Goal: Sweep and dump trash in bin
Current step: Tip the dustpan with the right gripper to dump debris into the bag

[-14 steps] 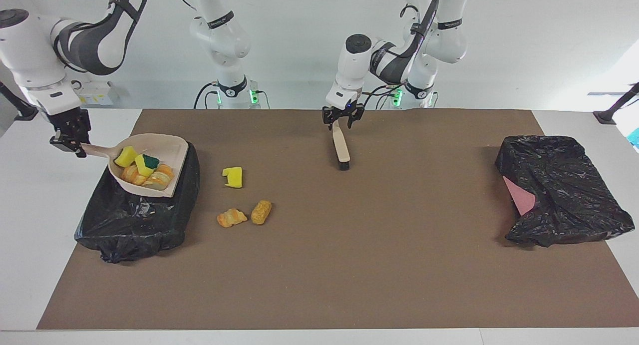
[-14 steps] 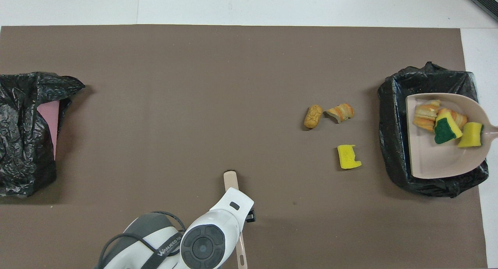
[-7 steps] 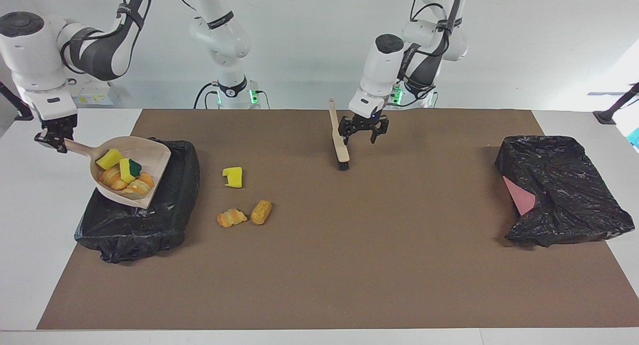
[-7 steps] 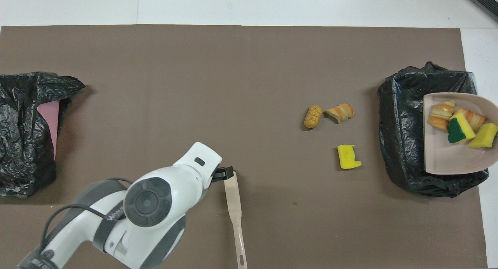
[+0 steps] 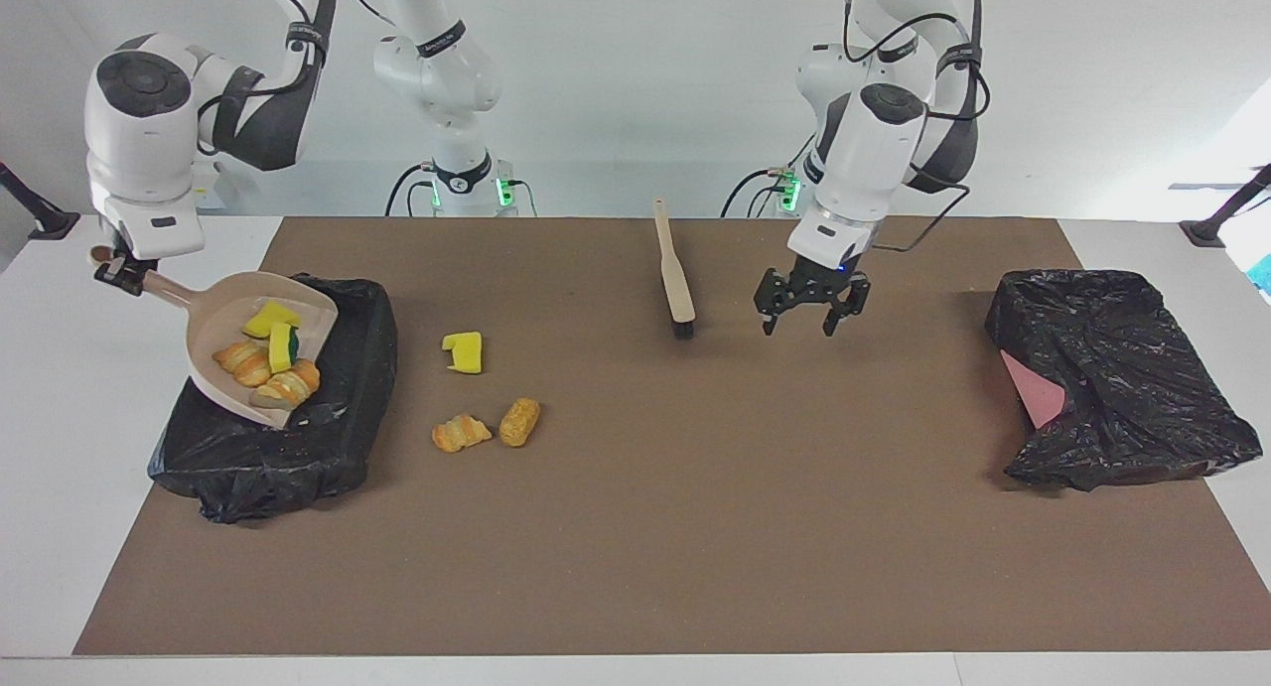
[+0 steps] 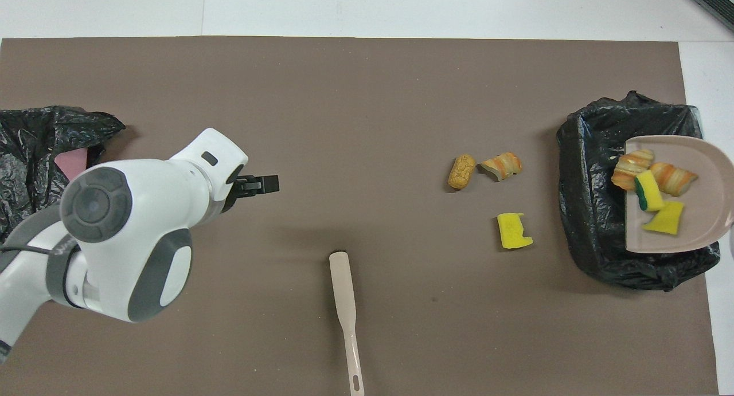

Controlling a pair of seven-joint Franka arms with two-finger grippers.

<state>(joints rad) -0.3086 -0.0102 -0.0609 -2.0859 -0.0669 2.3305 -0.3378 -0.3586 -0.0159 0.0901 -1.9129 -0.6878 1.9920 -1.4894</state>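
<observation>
- Facing view: the right gripper (image 5: 117,272) clamps the handle of a beige plastic dustpan (image 5: 260,346), tilted mouth-down over a black-bagged bin (image 5: 273,438) at the right arm's end of the table. Four pieces of trash, yellow sponge chunks and golden-brown pastry bits (image 5: 266,363), slide toward the pan's lip. The dumping step appears to be in hand.
- Facing view: the left gripper (image 5: 797,321) hangs empty, jaws spread wide, over bare brown mat (image 5: 695,527) between a beige flat-handled brush (image 5: 675,277) lying on the mat and a second black-bagged bin (image 5: 1112,378).
- Overhead view: three loose pieces lie on the mat beside the first bin: a yellow sponge chunk (image 6: 513,231), a striped pastry bit (image 6: 502,165) and a brown peanut in its shell. Seven pieces in all; two bins, one brush, one pan.
- Overhead view: next, by my reading, the pan needs a steeper tip to empty, then the brush must be retaken to sweep the remaining three.
</observation>
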